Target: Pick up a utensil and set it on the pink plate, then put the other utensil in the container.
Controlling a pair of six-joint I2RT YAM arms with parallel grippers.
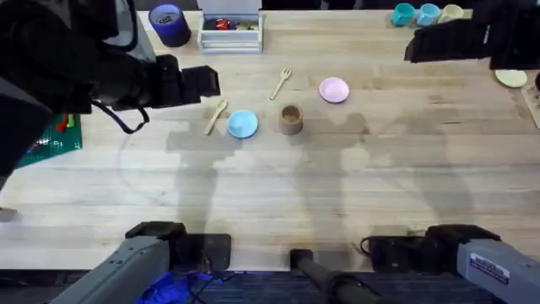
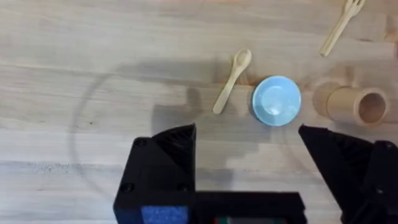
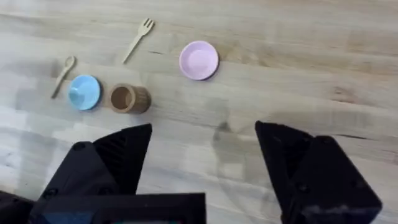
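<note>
Overhead arrangement: a light wooden table [image 1: 337, 186] with a broad bare stretch between the arm bases and the row of small objects lying toward the far side. In that row, from left to right: the spoon [image 1: 215, 116], the light blue plate [image 1: 242, 124] just beside it, the brown cup [image 1: 291, 120] standing upright and apart from the plate, and the pink plate [image 1: 334, 89] farther back to the right. The fork [image 1: 281, 83] lies flat on the table behind the cup and to the left of the pink plate, touching neither. Both plates carry nothing, and the cup's mouth looks dark and unfilled.

At the far edge stand a dark blue tub [image 1: 170, 24] and a white tray [image 1: 230, 32] holding small red and other items. Small cups [image 1: 427, 13] sit at the far right corner.

The left claw [image 2: 247, 143] hangs above the table near the spoon, its fingers spread wide and gripping nothing. The right claw [image 3: 204, 146] is raised over the bare table to the right of the row, likewise spread wide and touching nothing.
</note>
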